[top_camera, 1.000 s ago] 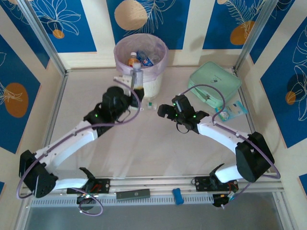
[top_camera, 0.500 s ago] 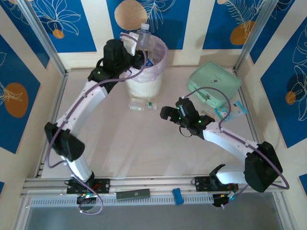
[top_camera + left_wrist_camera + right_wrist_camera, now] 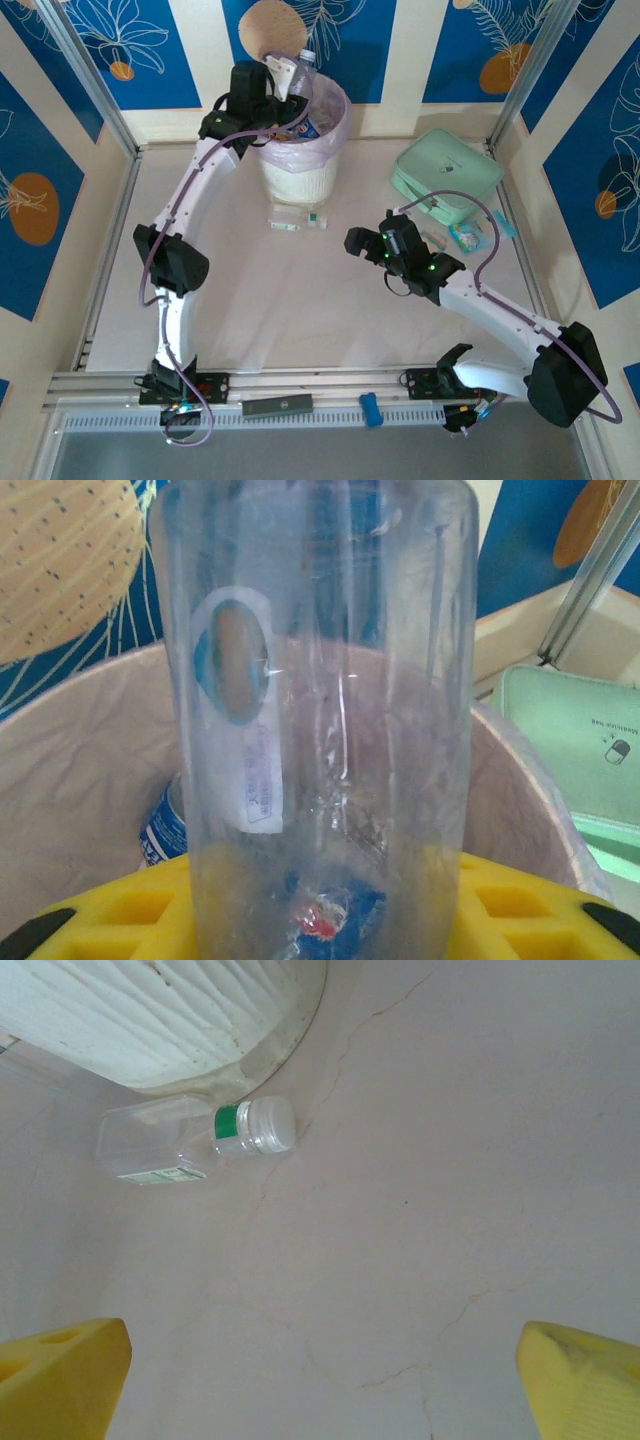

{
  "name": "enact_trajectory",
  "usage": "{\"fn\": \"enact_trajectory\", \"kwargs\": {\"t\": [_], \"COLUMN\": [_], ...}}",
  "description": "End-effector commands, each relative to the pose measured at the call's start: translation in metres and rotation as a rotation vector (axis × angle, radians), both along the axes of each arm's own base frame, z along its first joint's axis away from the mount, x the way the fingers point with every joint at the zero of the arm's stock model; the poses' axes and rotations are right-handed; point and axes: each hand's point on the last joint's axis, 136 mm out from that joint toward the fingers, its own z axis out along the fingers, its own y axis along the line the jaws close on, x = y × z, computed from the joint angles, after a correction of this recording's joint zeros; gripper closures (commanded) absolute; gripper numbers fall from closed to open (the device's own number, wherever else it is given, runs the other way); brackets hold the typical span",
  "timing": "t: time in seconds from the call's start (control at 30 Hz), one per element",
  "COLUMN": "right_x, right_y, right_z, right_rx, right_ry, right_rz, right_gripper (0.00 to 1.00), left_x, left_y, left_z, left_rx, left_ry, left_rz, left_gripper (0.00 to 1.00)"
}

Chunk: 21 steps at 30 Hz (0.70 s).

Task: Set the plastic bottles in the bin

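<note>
One bottle (image 3: 320, 730), top cropped, in left tool (image 3: 283, 80)

A tall clear bottle (image 3: 320, 730) is held over the pink-lined white bin (image 3: 300, 180) at the far side. A small white-capped bottle (image 3: 195, 1140) lies on its side just near of the bin.

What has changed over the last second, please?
The left gripper, shut on the clear bottle, carried it from in front of the bin up over its mouth. The right gripper, open, drifted slightly right. The small bottle and green pouch stayed put.
</note>
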Motion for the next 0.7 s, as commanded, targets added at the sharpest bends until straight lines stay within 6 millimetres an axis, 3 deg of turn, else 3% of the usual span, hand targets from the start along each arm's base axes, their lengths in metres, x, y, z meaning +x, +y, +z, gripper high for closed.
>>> {"fn": "enact_trajectory", "kwargs": {"t": [0.0,0.1,0.27,0.43,0.67], "right_x": [-0.005,-0.006,-0.005,0.0,0.006], "right_y": [-0.01,-0.012,-0.013,-0.012,-0.008], "right_z": [-0.002,-0.003,0.0,0.003,-0.002], "right_rx": [-0.01,-0.008,-0.004,-0.004,0.003], "right_ry": [0.0,-0.001,-0.006,-0.015,0.001], "right_rz": [-0.031,-0.034,-0.037,-0.032,-0.026], "right_gripper": [0.01,0.01,0.01,0.01,0.01], "left_x": [-0.001,-0.002,-0.013,-0.035,-0.082], "left_y": [-0.002,-0.001,0.004,0.009,0.022], "left_z": [-0.001,0.0,0.022,0.047,0.052], "left_rx": [-0.003,-0.011,-0.032,-0.083,-0.189], "left_ry": [0.018,0.021,-0.003,-0.017,-0.042], "left_rz": [-0.025,-0.015,-0.014,-0.024,-0.039], "left_gripper": [0.49,0.21,0.07,0.01,0.01]}}
